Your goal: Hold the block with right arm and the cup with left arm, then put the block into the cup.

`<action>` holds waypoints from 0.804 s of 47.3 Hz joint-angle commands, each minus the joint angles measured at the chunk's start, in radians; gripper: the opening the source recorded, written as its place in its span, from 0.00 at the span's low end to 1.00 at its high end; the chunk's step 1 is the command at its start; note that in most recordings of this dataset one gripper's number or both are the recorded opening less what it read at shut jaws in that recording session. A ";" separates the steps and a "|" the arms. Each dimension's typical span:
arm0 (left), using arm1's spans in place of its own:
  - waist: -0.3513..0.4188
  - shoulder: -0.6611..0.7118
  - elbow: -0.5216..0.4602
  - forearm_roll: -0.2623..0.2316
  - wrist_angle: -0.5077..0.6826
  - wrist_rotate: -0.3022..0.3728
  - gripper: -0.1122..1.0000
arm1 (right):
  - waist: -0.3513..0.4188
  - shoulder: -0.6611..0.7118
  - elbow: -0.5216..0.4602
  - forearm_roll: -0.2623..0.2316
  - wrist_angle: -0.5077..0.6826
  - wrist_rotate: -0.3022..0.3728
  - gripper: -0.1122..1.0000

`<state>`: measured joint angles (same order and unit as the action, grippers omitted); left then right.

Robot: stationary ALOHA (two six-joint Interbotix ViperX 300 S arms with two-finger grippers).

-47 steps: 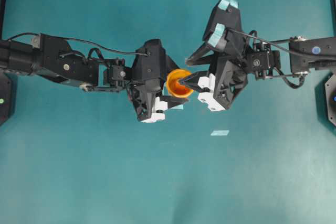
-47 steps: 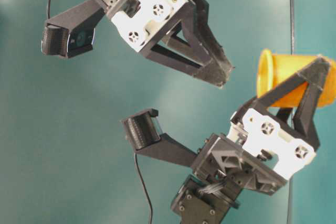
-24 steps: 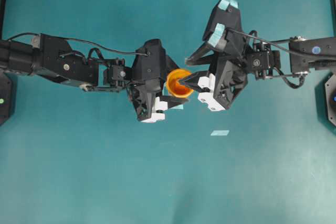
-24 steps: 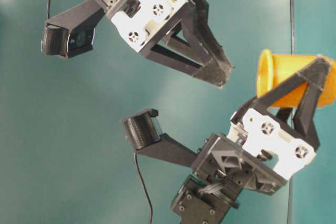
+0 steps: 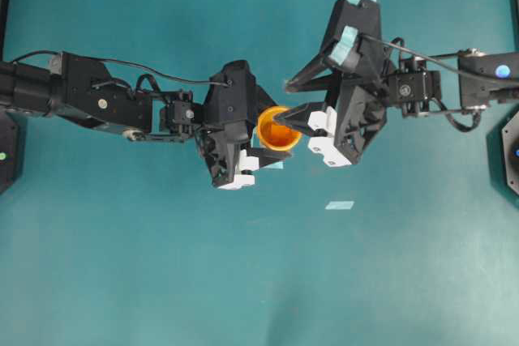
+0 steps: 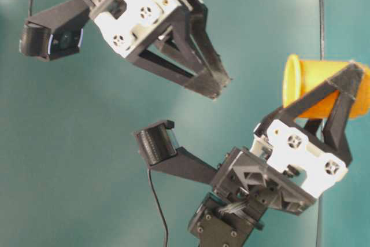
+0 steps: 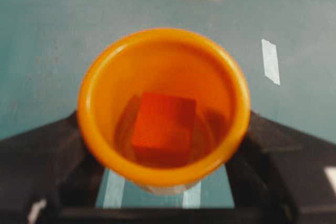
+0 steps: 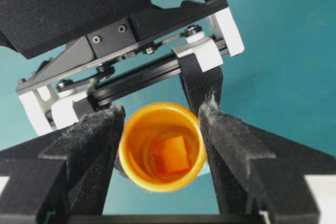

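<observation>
The block (image 7: 163, 124) sits at the bottom of the cup (image 5: 276, 128), held by the left gripper (image 5: 258, 137). The right gripper (image 6: 211, 88) is wide open, empty, just right of the cup.

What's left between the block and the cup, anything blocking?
Nothing visible. The block already lies at the bottom of the cup, which the left gripper holds. The right gripper is open and empty above the rim.

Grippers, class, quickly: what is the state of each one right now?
Left gripper: shut on the cup, which has the block inside.
Right gripper: open, holding nothing, its fingers apart above the cup.
</observation>
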<state>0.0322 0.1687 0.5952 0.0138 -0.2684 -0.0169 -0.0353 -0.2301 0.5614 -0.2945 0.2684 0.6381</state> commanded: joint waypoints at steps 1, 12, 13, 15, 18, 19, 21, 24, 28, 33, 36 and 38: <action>-0.002 -0.026 -0.021 0.002 -0.012 0.000 0.66 | 0.003 -0.029 -0.028 -0.003 0.000 -0.003 0.65; 0.000 -0.026 -0.020 0.002 -0.012 0.000 0.66 | 0.003 -0.031 -0.038 -0.003 0.000 -0.003 0.65; 0.000 -0.026 -0.020 0.002 -0.012 0.000 0.66 | 0.003 -0.031 -0.038 -0.003 0.000 -0.003 0.65; 0.000 -0.028 -0.020 0.002 -0.011 0.000 0.66 | 0.003 -0.031 -0.040 -0.003 0.000 -0.003 0.65; 0.000 -0.026 -0.020 0.002 -0.012 0.000 0.66 | 0.003 -0.031 -0.041 -0.003 0.000 -0.003 0.65; 0.000 -0.026 -0.020 0.002 -0.012 0.000 0.66 | 0.003 -0.031 -0.041 -0.003 0.000 -0.003 0.65; 0.000 -0.026 -0.020 0.002 -0.012 0.000 0.66 | 0.003 -0.031 -0.043 -0.003 0.000 -0.003 0.65; 0.000 -0.026 -0.020 0.002 -0.012 0.000 0.66 | 0.003 -0.031 -0.044 -0.003 0.000 -0.003 0.65; -0.002 -0.028 -0.020 0.002 -0.012 0.000 0.66 | 0.003 -0.031 -0.048 -0.003 0.000 -0.003 0.65; -0.002 -0.028 -0.020 0.002 -0.012 0.000 0.66 | 0.003 -0.031 -0.048 -0.003 0.000 -0.003 0.65; -0.002 -0.028 -0.020 0.002 -0.011 0.000 0.66 | 0.003 -0.031 -0.048 -0.003 0.000 -0.003 0.65; -0.002 -0.026 -0.020 0.002 -0.011 0.000 0.66 | 0.003 -0.031 -0.049 -0.003 0.000 -0.003 0.65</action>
<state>0.0322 0.1687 0.5952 0.0138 -0.2715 -0.0169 -0.0353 -0.2332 0.5430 -0.2945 0.2715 0.6366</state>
